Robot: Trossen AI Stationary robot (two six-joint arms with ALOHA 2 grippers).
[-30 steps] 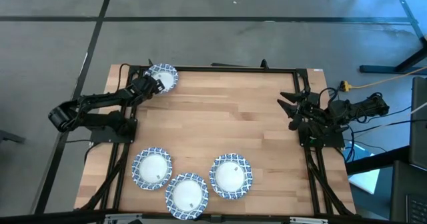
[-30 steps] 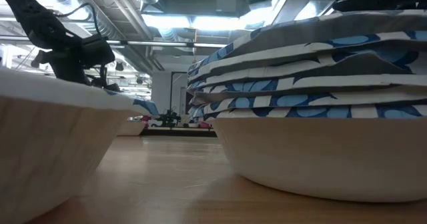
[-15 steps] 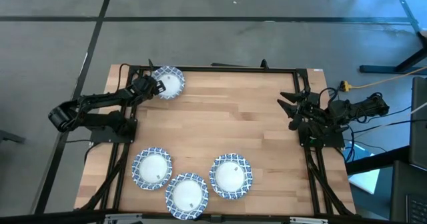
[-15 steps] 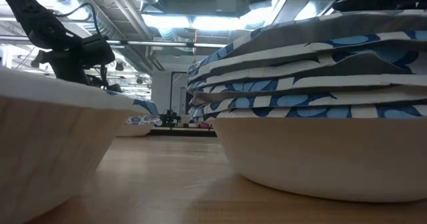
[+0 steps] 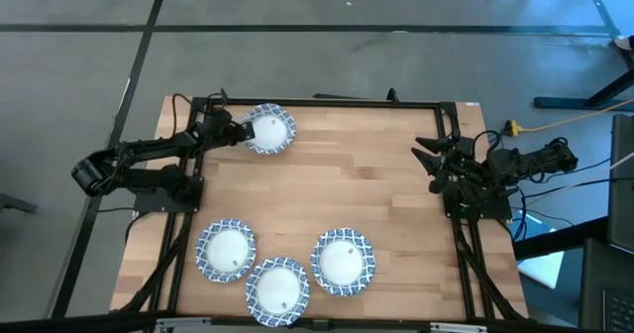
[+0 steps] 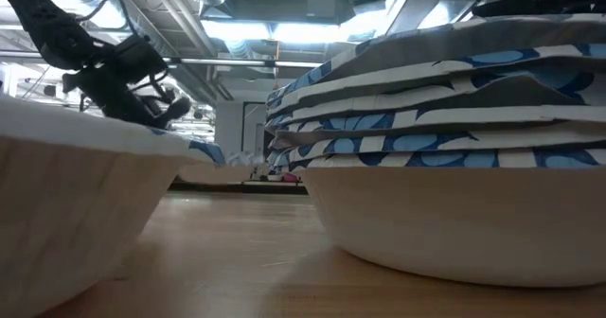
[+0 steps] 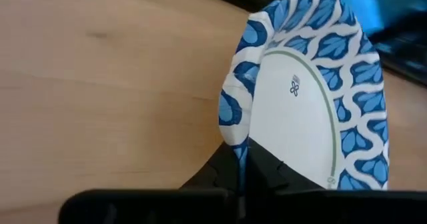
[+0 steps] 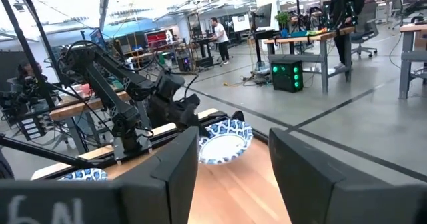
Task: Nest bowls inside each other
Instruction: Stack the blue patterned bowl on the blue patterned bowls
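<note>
My left gripper is shut on a blue-and-white rimmed bowl at the table's far left; the bowl also shows in the left wrist view and the right wrist view. Three more bowl groups sit near the front edge, at least one of them a stack. In the low view a stack of several nested bowls fills the right side. My right gripper is open and empty at the table's right side. My left gripper pinches the bowl's patterned rim between its two fingers, one finger on the inside and one on the outside. The fingers come at a slant from the table's left side. The bowl is lifted clear of the table.
A black frame runs around the table's far and side edges. Bare wood lies in the table's middle. People and desks show in the room beyond in the right wrist view.
My left gripper has moved the bowl toward the table's right and a little toward the near edge, away from the far left corner. The bowl has just come into the hold.
</note>
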